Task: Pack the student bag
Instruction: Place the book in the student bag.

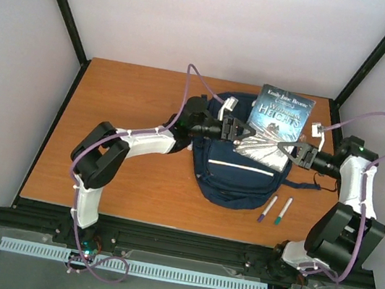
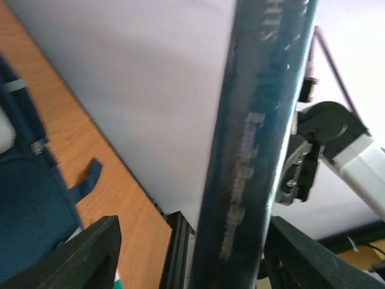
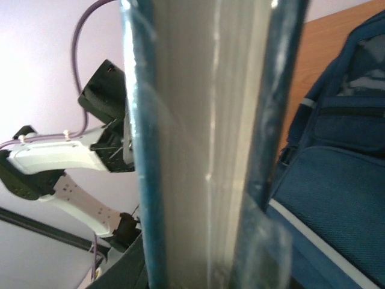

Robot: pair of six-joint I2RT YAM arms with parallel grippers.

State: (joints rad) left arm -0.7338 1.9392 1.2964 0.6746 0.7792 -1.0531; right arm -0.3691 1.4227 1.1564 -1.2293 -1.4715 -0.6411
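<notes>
While one book hangs tilted in the air over its 12 o'clock end, one student bag lies flat near the middle of the one wooden table.

**Top view.** Two grippers meet the book's side edges, low down. The left gripper is at the book's 8 o'clock corner and the right gripper at its 4 o'clock corner. Two markers lie side by side on the table at 4 o'clock from the bag, close to it. One has a purple cap and one a green cap.

**Left wrist view.** The book's dark spine stands between two black fingers. The 7 o'clock finger is clearly apart from the spine and the 5 o'clock finger is at the book's edge, so these jaws are spread and not clamping. The blue bag shows at 8 o'clock, and the right arm at 3 o'clock.

**Right wrist view.** The book's page edge, between its two covers, fills the middle. One dark finger presses against the cover at 7 o'clock; the other finger is hidden. This gripper is clamped on the book. The bag lies at 4 o'clock, and the left arm at 9 o'clock.
</notes>
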